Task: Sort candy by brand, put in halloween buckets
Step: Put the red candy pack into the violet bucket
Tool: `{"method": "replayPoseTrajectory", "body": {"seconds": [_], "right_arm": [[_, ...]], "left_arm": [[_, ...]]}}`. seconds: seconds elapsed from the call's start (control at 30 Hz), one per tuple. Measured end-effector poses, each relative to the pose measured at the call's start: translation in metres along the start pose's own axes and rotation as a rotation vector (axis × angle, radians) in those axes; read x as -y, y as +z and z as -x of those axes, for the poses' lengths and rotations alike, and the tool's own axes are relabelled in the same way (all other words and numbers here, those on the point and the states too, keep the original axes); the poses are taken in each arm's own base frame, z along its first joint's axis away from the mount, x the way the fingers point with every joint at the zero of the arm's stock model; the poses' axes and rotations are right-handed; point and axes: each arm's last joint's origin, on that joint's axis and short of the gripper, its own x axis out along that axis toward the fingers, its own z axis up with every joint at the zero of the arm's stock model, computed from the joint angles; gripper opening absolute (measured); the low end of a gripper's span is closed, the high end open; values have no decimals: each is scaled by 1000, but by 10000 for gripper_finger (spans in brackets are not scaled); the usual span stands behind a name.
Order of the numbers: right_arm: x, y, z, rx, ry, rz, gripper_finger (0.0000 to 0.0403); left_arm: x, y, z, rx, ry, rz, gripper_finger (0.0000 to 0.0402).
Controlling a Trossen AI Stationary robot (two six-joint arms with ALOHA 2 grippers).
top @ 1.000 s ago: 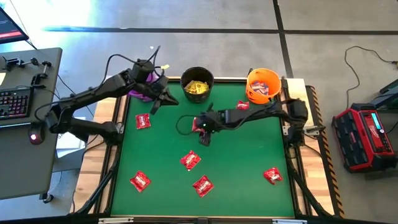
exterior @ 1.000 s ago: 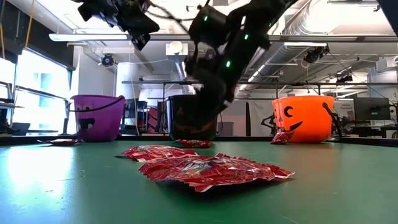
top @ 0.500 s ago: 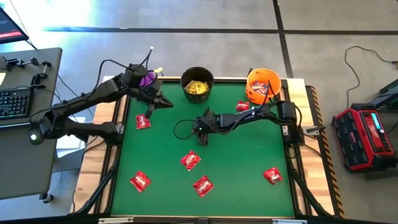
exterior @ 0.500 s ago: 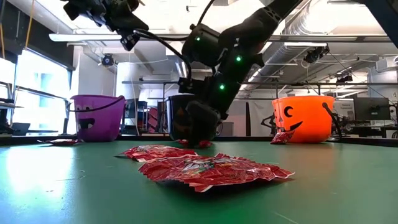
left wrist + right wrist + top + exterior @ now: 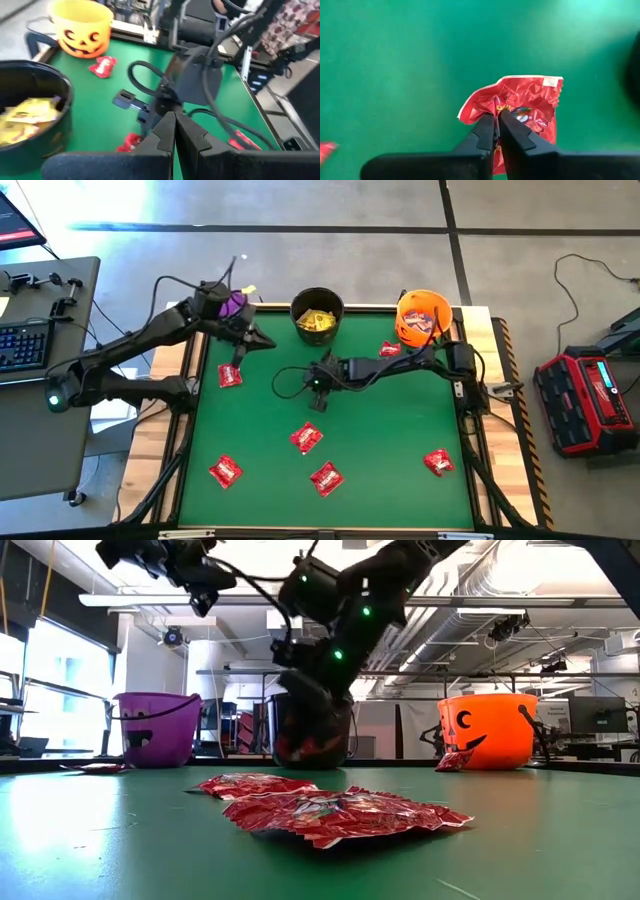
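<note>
Packet in play: red packet [image 5: 520, 107], on the green counter [image 5: 400, 420] near its middle, just in front of the black bucket [image 5: 317, 313].
Grip: right claw [image 5: 497, 131] is clenched on the packet's crinkled edge, fingertips pinching the wrapper; most of the packet spreads away beyond the tips.
Key relation: orange bucket [image 5: 422, 316] sits at the far right corner, back along the right arm's own reach, but the packet goes to the purple bucket at far left.
Left claw [image 5: 174, 131]: clenched on nothing, raised near the purple bucket [image 5: 234, 304] at far left.
Other candy: red packets [image 5: 306, 437] scattered nearer; yellow packets [image 5: 316, 320] in the black bucket.
</note>
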Motion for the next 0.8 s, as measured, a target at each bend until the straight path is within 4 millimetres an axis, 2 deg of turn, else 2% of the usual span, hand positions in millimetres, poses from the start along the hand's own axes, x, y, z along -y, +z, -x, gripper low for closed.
{"method": "replayPoseTrajectory", "body": {"seconds": [0.23, 0.43, 0.67, 0.8], "right_arm": [[9, 43, 20, 122, 74, -34, 2], [27, 96, 49, 323, 68, -49, 1], [44, 149, 47, 474, 147, -103, 0], [49, 169, 64, 531, 184, -103, 0]], "left_arm": [[6, 5, 35, 103, 87, -11, 1], [17, 7, 59, 178, 139, -9, 0], [31, 2, 84, 224, 230, -20, 0], [35, -10, 94, 147, 379, -97, 4]]}}
